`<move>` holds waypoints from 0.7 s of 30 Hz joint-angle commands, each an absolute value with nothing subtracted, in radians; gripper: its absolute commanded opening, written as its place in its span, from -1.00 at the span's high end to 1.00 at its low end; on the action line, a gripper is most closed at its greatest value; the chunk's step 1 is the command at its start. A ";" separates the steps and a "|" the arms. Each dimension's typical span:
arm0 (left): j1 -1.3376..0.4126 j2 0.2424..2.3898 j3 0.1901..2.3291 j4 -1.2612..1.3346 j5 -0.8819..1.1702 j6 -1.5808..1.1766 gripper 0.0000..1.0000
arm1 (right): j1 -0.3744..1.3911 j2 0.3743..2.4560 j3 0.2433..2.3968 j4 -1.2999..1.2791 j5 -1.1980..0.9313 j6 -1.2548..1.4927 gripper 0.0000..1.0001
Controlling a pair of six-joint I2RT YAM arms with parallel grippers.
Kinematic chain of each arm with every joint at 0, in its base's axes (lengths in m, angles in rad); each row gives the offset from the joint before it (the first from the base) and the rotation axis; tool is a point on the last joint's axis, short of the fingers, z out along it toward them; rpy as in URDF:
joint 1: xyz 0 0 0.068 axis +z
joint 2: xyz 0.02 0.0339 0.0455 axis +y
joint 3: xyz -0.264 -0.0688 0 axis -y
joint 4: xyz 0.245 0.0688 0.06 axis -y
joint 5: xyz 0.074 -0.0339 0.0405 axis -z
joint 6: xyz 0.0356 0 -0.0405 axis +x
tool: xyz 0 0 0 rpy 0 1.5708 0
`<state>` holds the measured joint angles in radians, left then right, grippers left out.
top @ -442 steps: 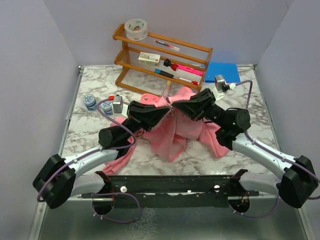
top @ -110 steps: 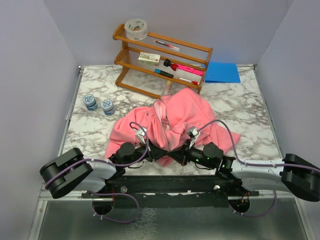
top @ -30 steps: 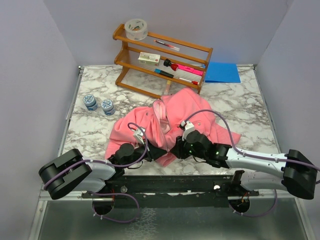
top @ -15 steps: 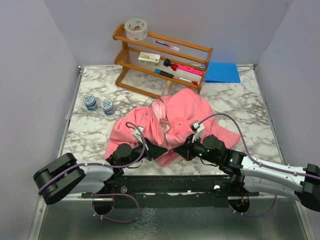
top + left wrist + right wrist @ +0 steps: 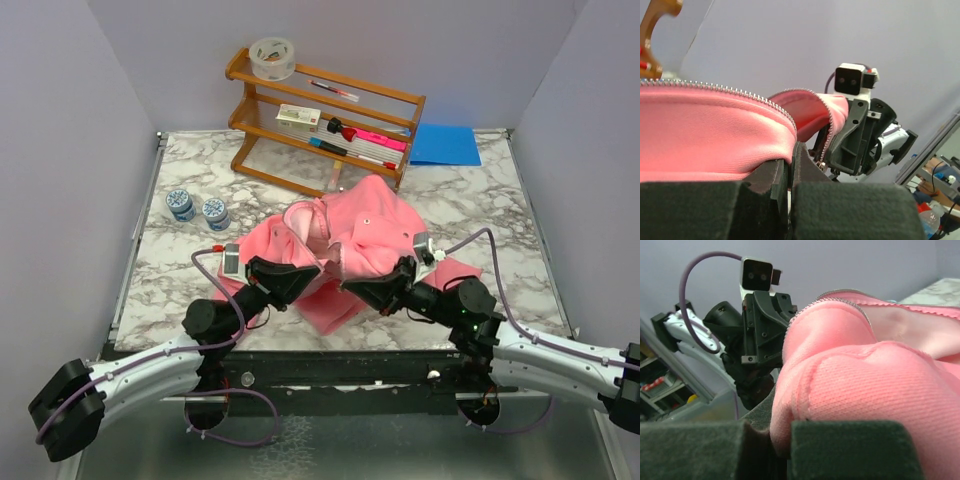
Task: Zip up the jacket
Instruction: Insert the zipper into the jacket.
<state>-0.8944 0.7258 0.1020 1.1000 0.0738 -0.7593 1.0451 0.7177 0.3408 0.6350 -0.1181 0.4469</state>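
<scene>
The pink fleece jacket (image 5: 355, 235) lies crumpled in the middle of the table, its front open and paler lining showing. My left gripper (image 5: 318, 277) is shut on the jacket's left front edge, with zipper teeth (image 5: 740, 92) running above the pinch. My right gripper (image 5: 350, 288) is shut on the right front edge (image 5: 860, 385). Both pinch the hem near the table's near side and hold it well raised, facing each other a short gap apart. The right gripper shows in the left wrist view (image 5: 826, 161), with a metal zipper end by it.
A wooden rack (image 5: 325, 115) with pens, a box and a tape roll (image 5: 272, 57) stands at the back. Two small blue-lidded jars (image 5: 197, 207) sit at the left. A blue folder (image 5: 444, 144) lies at the back right.
Both arms have drawn back and come down, lowering the jacket's lower front edges. The hem still stands off the table and the jacket has bunched toward the back.
</scene>
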 commanded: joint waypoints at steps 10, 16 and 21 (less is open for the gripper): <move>-0.897 0.713 0.138 1.409 0.397 -0.597 1.00 | 0.982 0.815 0.417 0.930 -0.507 0.445 1.00; -0.897 0.726 0.146 1.492 0.487 -0.611 1.00 | 0.914 0.891 0.492 0.932 -0.712 0.523 0.99; -0.896 0.735 0.156 1.507 0.514 -0.614 1.00 | 0.904 0.921 0.512 0.943 -0.753 0.515 1.00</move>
<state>-0.8940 0.7338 0.1200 1.4105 0.4385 -0.6193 0.9096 0.9115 0.4717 0.8730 -0.6365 0.5030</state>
